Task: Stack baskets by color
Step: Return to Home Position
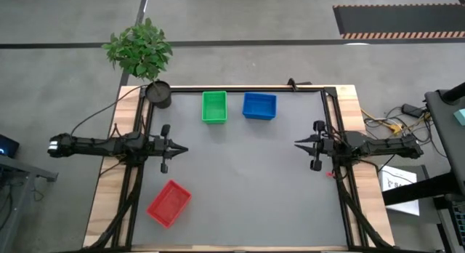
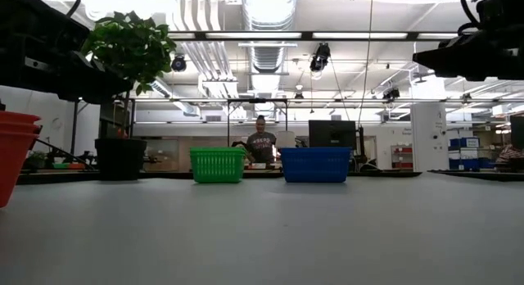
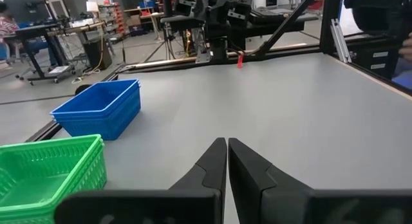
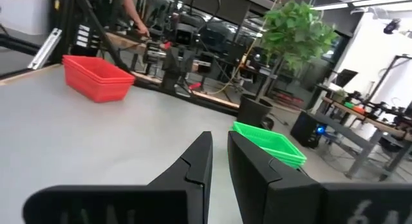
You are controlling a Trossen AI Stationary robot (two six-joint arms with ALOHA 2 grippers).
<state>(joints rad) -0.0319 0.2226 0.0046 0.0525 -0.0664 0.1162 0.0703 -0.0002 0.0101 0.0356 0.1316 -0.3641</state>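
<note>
Three basket colours stand on the grey table mat. A green basket [image 1: 213, 106] and a blue basket [image 1: 259, 105] rest on their bottoms side by side near the far edge. A red stack [image 1: 169, 203], its rims nested one in another [image 2: 15, 121], sits askew at the near left. My left gripper [image 1: 182, 149] hovers shut above the mat at the left side, pointing level toward the right. My right gripper [image 1: 298, 142] faces it from the right side; its fingers [image 4: 219, 137] stand a narrow gap apart with nothing between them.
A black plant pot [image 1: 158, 93] with a leafy plant stands at the far left corner, beside the green basket. The mat's middle [image 1: 247, 180] between the two grippers is bare. A black frame rail [image 1: 240, 89] runs along the far edge. A person sits in the room beyond.
</note>
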